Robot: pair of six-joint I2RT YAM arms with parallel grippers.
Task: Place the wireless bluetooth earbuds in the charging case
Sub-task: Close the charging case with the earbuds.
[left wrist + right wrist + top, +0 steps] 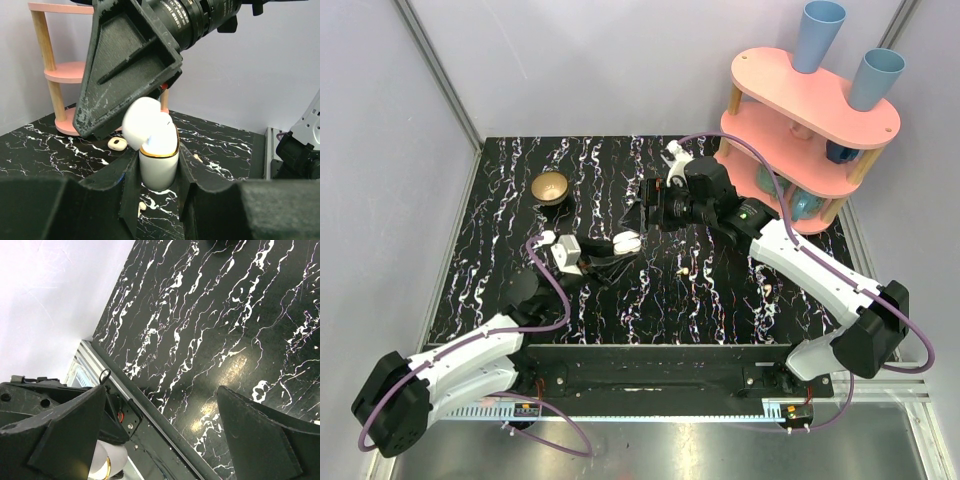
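Lettering shows only as small white print on the black barrel above the right end effector (161, 390), too blurred to read; no brand mark is legible on anything else. The left end effector (159, 160) is clamped on the white charging case (158, 172), which stands upright between its fingers with a gold rim and its lid (140, 117) swung open. The right end effector hangs just above the case with its jaws spread wide and nothing between them. The earbuds (117, 144) lie loose on the black marbled desk (200, 315), one below the case, one off to its right. A gold bowl (552, 187) sits farther back, and a pink shelf (815, 100) carries blue cups (818, 35).
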